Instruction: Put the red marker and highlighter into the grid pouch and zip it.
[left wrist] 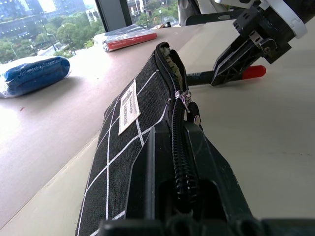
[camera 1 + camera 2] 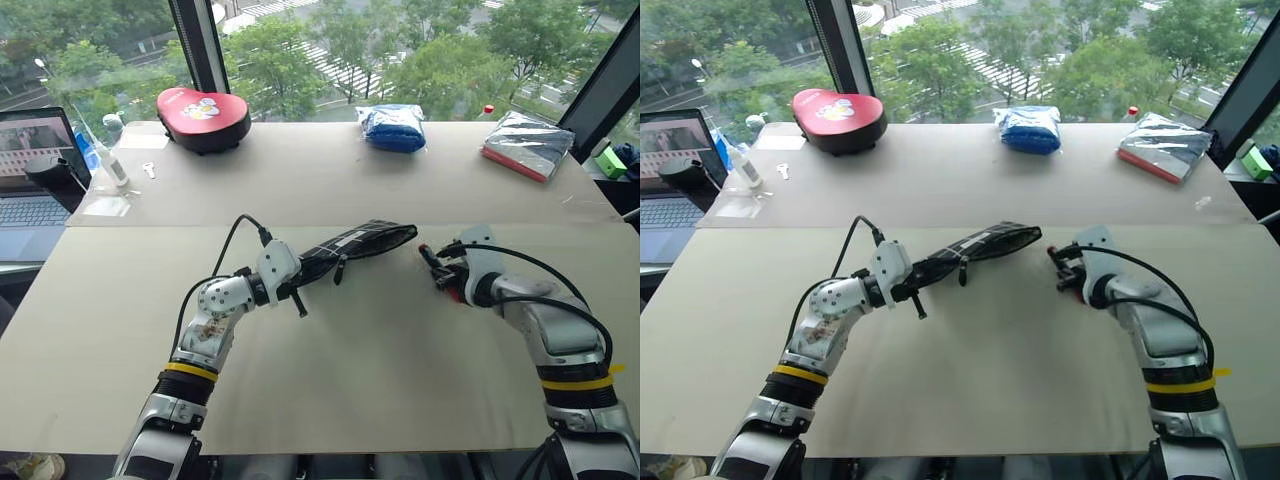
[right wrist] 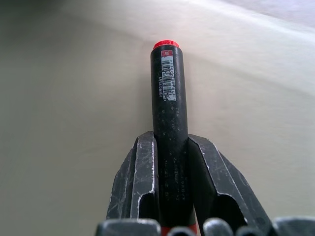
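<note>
Your right tool [image 3: 172, 184] clamps the red marker [image 3: 169, 123], so guide it left into the open mouth of the grid pouch [image 2: 355, 245] pinched by your left tool [image 2: 290, 283].

Left end effector [image 2: 300, 281] reaches level toward the right, fingers clamped tight; right end effector [image 2: 436, 265] tilts downward, fingers [image 3: 142, 172] pinched together.

The flat black grid pouch [image 1: 123, 142] is woven cloth, matt, with a white fabric label and a coiled plastic zipper with a shiny metal pull. Just beside its open end, the slim red marker [image 3: 168, 118] has a matt, slightly speckled black plastic barrel with a glossy paper sticker. The pale beige table [image 2: 380, 370] beneath looks smooth and matt.
</note>
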